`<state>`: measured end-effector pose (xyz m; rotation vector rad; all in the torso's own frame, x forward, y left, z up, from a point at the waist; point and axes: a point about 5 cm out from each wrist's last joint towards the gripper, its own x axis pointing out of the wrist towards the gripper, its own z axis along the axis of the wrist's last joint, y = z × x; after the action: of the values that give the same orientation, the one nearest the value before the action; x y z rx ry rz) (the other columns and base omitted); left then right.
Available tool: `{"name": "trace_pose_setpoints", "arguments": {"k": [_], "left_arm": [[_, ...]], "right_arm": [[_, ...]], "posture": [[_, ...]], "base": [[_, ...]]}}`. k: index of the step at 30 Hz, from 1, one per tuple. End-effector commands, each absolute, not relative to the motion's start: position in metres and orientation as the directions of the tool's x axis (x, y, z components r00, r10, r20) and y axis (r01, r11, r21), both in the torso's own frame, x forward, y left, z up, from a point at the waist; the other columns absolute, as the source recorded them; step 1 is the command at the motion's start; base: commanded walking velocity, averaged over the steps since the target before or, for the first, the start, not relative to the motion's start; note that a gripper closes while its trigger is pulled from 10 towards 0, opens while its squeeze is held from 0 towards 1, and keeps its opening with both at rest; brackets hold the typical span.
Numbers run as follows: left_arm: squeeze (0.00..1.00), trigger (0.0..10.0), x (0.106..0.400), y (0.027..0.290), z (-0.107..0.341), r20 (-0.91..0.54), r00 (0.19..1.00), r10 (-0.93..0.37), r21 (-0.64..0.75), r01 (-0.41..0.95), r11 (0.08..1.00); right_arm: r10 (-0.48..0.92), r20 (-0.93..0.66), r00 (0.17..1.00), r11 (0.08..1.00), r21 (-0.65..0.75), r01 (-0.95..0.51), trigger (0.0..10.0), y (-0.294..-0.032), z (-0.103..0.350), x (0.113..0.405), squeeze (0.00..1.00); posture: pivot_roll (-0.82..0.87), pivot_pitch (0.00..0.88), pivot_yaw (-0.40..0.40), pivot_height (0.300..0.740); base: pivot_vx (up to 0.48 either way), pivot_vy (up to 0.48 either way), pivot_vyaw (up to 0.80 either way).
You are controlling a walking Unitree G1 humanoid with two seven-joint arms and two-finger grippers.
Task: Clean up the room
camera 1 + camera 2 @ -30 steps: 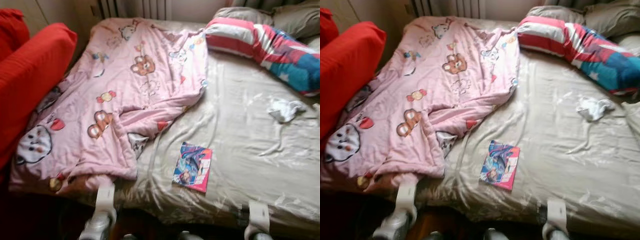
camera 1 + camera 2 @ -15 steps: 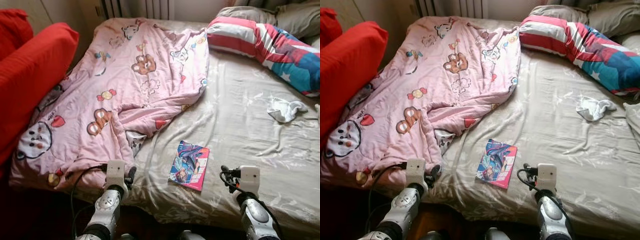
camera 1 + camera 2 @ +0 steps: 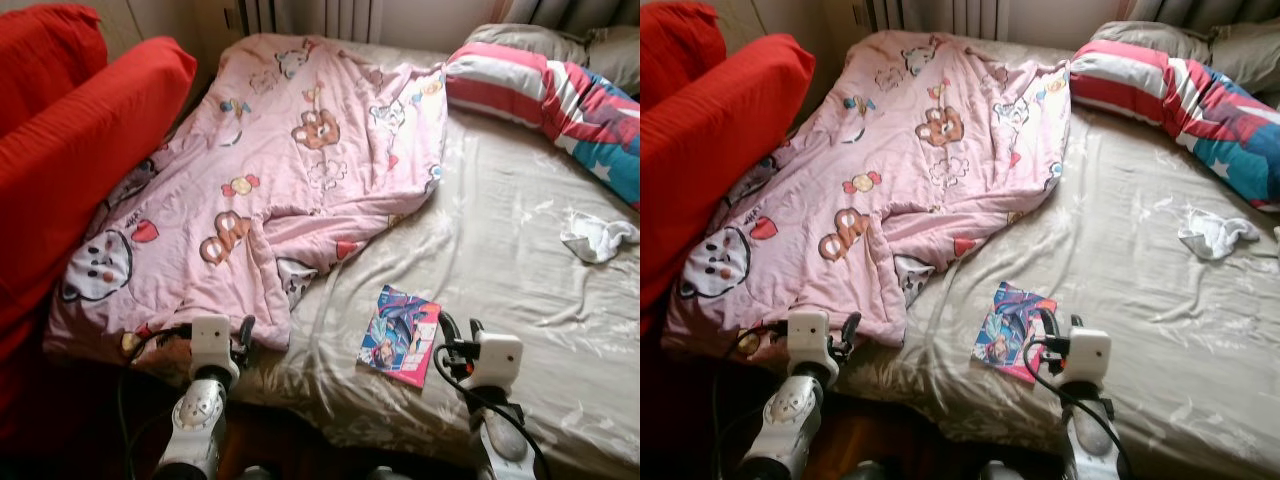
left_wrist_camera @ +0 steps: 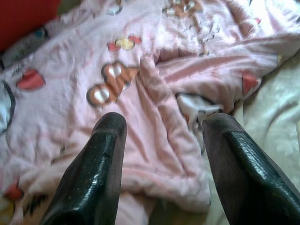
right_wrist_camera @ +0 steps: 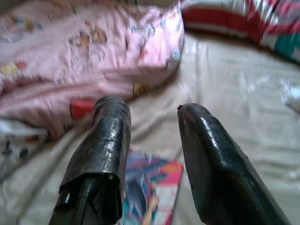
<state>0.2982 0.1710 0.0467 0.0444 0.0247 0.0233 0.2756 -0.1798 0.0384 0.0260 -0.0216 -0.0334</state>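
Observation:
A rumpled pink blanket (image 3: 290, 170) with cartoon prints covers the left half of the bed. My left gripper (image 3: 243, 335) hovers open just over its near edge; the left wrist view has the fingers (image 4: 101, 159) spread above the pink blanket (image 4: 154, 93). A colourful book (image 3: 400, 335) lies flat on the beige sheet (image 3: 500, 260) near the front edge. Beside the book's right edge my right gripper (image 3: 456, 338) is open and holds nothing. In the right wrist view the book (image 5: 150, 197) lies under the open right gripper (image 5: 152, 112). A crumpled white cloth (image 3: 597, 236) rests at the far right.
A striped red, white and blue pillow (image 3: 545, 90) lies across the head of the bed, with grey pillows (image 3: 560, 40) behind it. Big red cushions (image 3: 80, 150) stand along the bed's left side. A grey curtain hangs at the back wall.
Both arms have come up from the bottom of the picture and reached over the bed's front edge. The right gripper now sits close to the book. The camera has shifted, moving the scene rightward.

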Motion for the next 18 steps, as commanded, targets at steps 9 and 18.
{"name": "trace_pose_setpoints", "arguments": {"k": [9,18], "left_arm": [[0.0,10.0,0.2923,0.1671,0.0415,-0.051,0.999,0.011,0.05,-0.008,0.999],[0.0,10.0,0.2957,0.1658,0.0474,-0.038,0.999,0.012,0.033,-0.011,0.999]], "right_arm": [[-0.053,-0.003,0.999,0.998,0.028,0.053,10.0,-0.1797,0.0416,0.2727,0.0],[-0.061,-0.076,0.995,0.998,0.009,0.062,10.0,-0.1771,0.0359,0.2724,0.0]], "posture": [[-0.13,0.165,0.018,0.74],[-0.12,0.197,0.01,0.74]], "base": [[0.0,0.0,0.0],[0.0,0.0,0.0]]}}
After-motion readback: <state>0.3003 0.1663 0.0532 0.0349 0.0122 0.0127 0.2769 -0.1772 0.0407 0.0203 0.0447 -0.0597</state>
